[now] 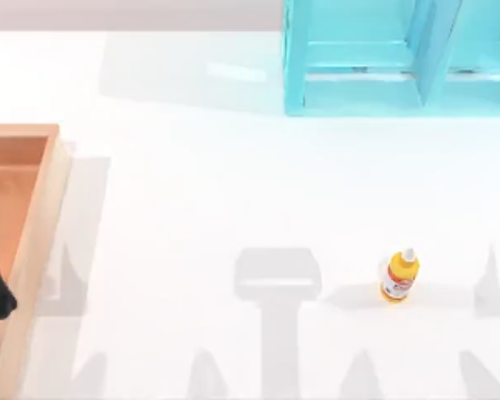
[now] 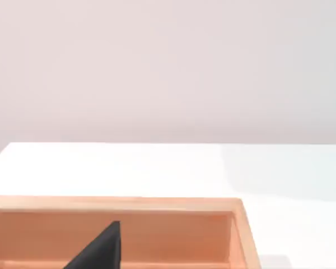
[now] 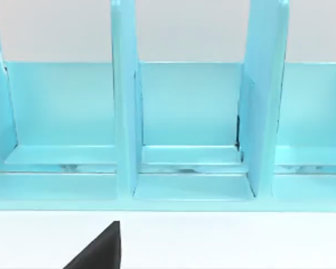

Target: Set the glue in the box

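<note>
While the glue [image 1: 399,276] stands upright on the white tabletop [image 1: 233,192], well apart from the box [image 1: 35,217], both tools' finger states cannot be told.

One glue bottle [image 1: 399,277] stands alone on the white table [image 1: 233,192]. One wooden box [image 1: 35,218] lies well to the bottle's left, and one turquoise cabinet [image 1: 383,58], showing three open compartments, sits beyond the bottle.

No legible text anywhere. Glue [image 1: 399,277] near table's front right edge carries white-and-red label; print too small to read.
</note>
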`<move>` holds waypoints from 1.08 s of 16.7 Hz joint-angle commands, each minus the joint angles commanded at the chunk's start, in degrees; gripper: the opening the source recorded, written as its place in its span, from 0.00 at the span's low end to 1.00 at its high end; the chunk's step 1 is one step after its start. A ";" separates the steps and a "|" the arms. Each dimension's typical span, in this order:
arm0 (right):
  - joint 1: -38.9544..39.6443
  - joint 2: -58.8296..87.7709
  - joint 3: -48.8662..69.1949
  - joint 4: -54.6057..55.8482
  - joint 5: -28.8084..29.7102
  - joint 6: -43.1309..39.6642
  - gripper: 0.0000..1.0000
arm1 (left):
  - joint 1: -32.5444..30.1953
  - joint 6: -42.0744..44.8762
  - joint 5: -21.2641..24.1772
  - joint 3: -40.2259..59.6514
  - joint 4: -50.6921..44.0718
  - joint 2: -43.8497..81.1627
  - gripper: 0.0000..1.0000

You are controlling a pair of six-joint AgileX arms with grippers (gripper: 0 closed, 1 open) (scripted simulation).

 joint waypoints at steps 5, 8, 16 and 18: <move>0.00 0.00 0.00 0.00 0.00 0.00 1.00 | -0.55 1.98 -0.64 0.65 0.28 1.19 1.00; 0.00 0.00 0.00 0.00 0.00 0.00 1.00 | -2.39 8.58 -2.64 2.76 1.19 4.98 1.00; 0.00 0.00 0.00 0.00 0.00 0.00 1.00 | -13.50 45.72 -11.92 14.72 6.76 24.67 1.00; 0.00 0.00 0.00 0.00 0.00 0.00 1.00 | -17.29 57.80 -14.57 18.69 8.69 30.82 1.00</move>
